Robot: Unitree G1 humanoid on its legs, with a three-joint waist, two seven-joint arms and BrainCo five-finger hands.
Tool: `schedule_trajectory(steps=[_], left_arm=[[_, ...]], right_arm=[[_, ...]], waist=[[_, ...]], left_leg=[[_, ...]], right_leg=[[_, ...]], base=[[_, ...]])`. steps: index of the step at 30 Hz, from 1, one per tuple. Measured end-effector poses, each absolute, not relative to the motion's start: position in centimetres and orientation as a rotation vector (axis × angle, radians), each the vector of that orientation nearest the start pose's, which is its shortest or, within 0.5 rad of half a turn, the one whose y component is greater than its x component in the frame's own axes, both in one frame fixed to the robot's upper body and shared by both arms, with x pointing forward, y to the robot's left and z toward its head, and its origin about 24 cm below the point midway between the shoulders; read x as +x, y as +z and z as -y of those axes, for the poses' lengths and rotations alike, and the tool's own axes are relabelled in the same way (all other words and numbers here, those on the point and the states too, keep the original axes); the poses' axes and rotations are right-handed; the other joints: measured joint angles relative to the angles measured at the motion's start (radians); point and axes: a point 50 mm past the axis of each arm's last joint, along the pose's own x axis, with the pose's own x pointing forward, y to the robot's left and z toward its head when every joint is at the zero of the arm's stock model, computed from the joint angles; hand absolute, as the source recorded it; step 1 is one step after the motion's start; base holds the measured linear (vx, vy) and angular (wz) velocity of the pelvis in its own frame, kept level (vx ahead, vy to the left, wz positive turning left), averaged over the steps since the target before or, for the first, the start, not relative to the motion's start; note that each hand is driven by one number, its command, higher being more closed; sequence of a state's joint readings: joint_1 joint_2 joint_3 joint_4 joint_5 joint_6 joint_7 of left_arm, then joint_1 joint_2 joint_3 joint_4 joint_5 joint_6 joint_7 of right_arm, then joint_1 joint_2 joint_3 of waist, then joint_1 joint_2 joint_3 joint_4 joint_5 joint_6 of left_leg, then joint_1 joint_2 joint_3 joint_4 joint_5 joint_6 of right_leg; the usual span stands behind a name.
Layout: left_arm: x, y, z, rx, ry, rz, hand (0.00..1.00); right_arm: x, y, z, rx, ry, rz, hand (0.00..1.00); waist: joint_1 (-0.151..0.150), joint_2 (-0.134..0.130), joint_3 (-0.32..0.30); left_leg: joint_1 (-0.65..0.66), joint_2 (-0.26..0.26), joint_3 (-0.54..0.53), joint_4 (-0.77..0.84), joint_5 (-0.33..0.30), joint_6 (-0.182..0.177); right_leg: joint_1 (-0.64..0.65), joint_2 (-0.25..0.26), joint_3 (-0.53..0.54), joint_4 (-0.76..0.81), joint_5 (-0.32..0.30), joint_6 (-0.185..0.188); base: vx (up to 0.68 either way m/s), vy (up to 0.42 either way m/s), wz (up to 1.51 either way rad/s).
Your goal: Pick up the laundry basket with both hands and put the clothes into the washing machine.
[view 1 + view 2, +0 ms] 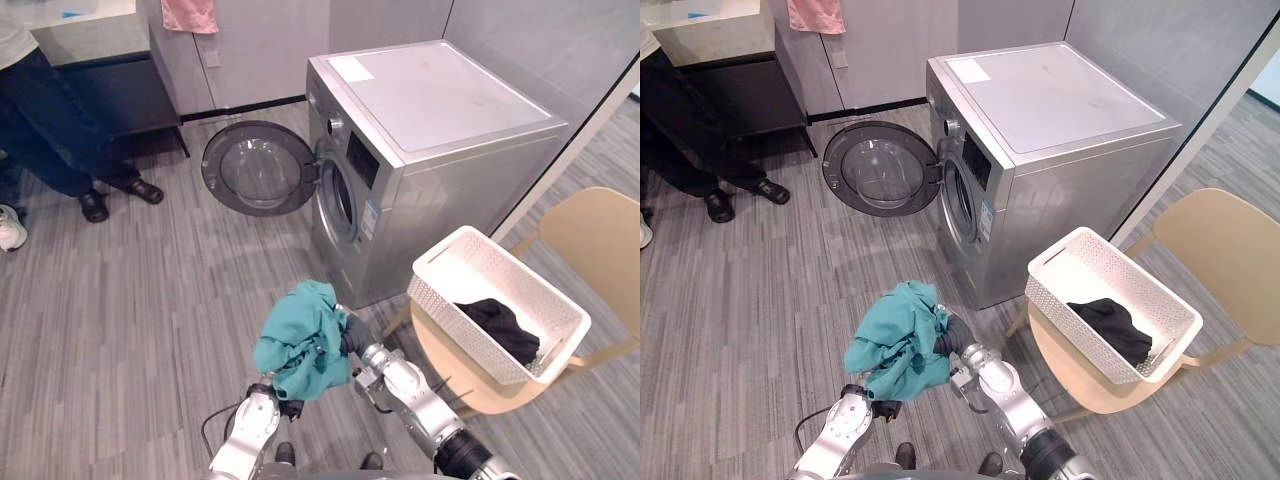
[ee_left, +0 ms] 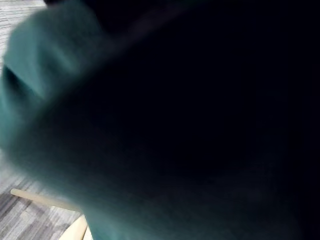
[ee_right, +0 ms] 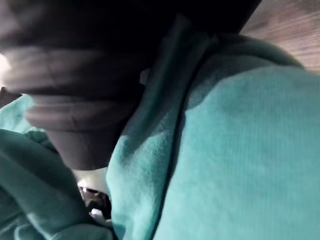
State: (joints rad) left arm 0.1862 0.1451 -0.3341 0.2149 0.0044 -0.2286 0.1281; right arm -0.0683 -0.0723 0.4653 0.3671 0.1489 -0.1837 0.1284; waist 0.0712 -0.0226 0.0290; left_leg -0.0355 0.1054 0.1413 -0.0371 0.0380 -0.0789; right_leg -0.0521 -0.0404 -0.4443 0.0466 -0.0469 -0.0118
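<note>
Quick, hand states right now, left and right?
Left hand: cannot tell, buried in the teal garment.
Right hand: cannot tell, buried in the same garment.

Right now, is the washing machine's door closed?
No, the round door of the washing machine stands swung wide open to one side of its front.

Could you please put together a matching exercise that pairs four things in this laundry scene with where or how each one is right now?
Things:
1. teal garment
2. black garment
3. washing machine door
4. laundry basket

Place or state:
A. resting on the chair
B. swung open
C. bunched up in the air
D. lying in the laundry basket

Pairs: 1-C, 2-D, 3-B, 4-A
</note>
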Motion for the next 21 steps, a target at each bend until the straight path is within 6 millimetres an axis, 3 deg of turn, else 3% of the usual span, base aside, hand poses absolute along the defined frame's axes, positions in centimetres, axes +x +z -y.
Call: schedule_trajectory(steps=[4,7,14,18,21], left_arm=[[19.7,-3.0,-16.3,0.114,0.094,-0.185,1.00],[19.6,-2.9,-18.6,0.135,0.194,-0.183,1.00],[19.0,-3.3,-18.6,0.108,0.231,-0.203,1.00],[18.9,-3.4,-18.6,0.098,0.234,-0.210,1.00],[18.4,-4.7,-18.8,0.089,0.227,-0.270,1.00]], right_arm=[[22.2,-3.7,10.2,-0.057,0.288,-0.251,0.00],[21.9,-3.5,13.2,-0.097,0.119,-0.242,0.00],[22.4,-1.9,13.8,-0.233,0.024,-0.154,0.00],[22.3,-2.3,14.0,-0.238,0.018,-0.169,0.00],[21.8,-4.2,14.9,-0.248,0.008,-0.260,0.00]], waist=[[-0.001,0.000,0.000],[-0.004,0.000,0.000],[-0.005,0.002,0.001],[-0.006,0.004,0.002],[-0.005,0.009,0.009]], left_leg=[[0.021,-0.002,-0.002,-0.008,0.000,0.000],[0.025,-0.003,-0.002,-0.033,0.016,-0.001],[0.031,-0.006,-0.004,-0.036,0.017,-0.001],[0.031,-0.006,-0.004,-0.036,0.017,-0.001],[0.029,-0.010,-0.008,-0.036,0.018,0.000]], right_leg=[[0.034,0.007,-0.003,-0.037,0.014,0.001],[0.036,0.013,-0.005,-0.059,0.026,0.002],[0.068,0.024,-0.008,-0.121,0.056,0.002],[0.068,0.025,-0.008,-0.121,0.059,0.002],[0.068,0.021,-0.013,-0.121,0.061,0.003]], base=[[0.00,0.005,0.01],[0.00,0.000,0.00],[0.00,0.003,0.01],[-0.01,0.034,0.00],[-0.01,0.044,0.04]])
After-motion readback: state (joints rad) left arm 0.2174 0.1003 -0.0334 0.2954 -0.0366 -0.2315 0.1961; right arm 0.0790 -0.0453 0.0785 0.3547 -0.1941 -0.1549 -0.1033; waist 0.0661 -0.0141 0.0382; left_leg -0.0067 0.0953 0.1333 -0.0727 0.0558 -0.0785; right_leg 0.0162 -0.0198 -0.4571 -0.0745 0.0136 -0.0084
